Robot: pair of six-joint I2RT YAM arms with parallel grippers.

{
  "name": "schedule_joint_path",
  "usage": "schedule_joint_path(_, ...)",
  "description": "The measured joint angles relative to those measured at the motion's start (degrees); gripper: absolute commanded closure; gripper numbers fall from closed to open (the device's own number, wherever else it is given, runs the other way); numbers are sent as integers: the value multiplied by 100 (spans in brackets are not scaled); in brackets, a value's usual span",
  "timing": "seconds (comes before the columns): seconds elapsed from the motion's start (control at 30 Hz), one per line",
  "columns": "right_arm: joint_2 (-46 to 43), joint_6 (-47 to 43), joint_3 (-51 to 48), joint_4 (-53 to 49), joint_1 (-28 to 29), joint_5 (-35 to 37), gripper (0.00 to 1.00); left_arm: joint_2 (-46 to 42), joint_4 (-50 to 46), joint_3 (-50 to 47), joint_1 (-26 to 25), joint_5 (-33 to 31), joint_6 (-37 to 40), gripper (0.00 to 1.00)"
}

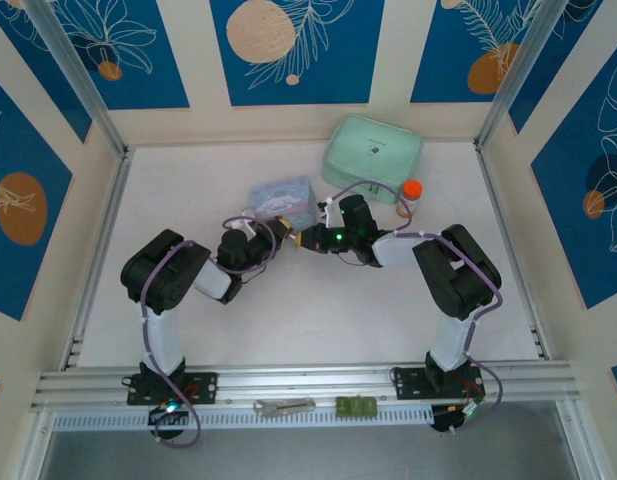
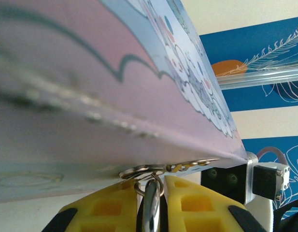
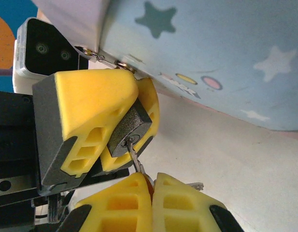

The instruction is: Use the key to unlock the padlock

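In the right wrist view the small dark padlock (image 3: 134, 123) is clamped between the yellow fingers (image 3: 91, 104) of my left gripper, keyhole facing down. The thin silvery key (image 3: 135, 158) runs from that keyhole down into my right gripper (image 3: 151, 180), which is shut on the key's head. In the left wrist view my left gripper (image 2: 153, 186) is shut on the padlock's body, below its shiny shackle (image 2: 151, 208); a wire ring (image 2: 144, 172) with a spare key (image 2: 192, 165) hangs through it. From above, both grippers meet at the padlock (image 1: 300, 238), just in front of the tin.
The pale blue tin (image 1: 283, 198) lies right behind the grippers, close over both wrist cameras. A mint green case (image 1: 372, 152) and an orange-capped bottle (image 1: 411, 192) stand at the back right. A silver wrench-like tool (image 1: 284, 406) rests on the front rail.
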Motion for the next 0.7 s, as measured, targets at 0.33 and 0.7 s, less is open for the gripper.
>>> schedule_joint_path(0.33, -7, 538, -205, 378, -2, -46, 100, 0, -2, 0, -2, 22, 2, 100)
schedule_joint_path(0.7, -46, 144, -271, 417, 20, 44, 100, 0, 24, -68, -4, 48, -94, 100)
